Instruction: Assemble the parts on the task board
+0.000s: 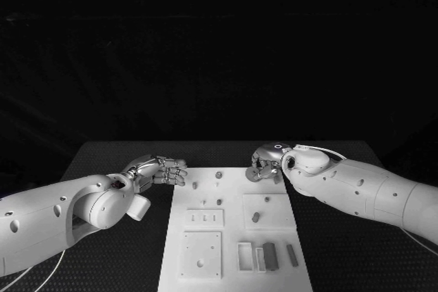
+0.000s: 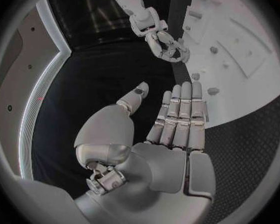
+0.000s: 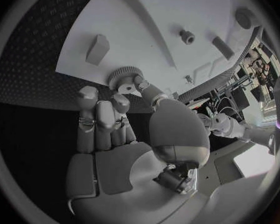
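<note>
We are holding our right hand (image 1: 268,163) at the upper right corner of the task board (image 1: 233,266), pinching a small round knurled part (image 3: 121,76) between thumb and fingers. Our left hand (image 1: 161,170) is hovering just left of the board's upper edge, fingers straight and released, grasping nothing. More parts (image 1: 268,255) are lying beside the empty frames at the board's lower right.
</note>
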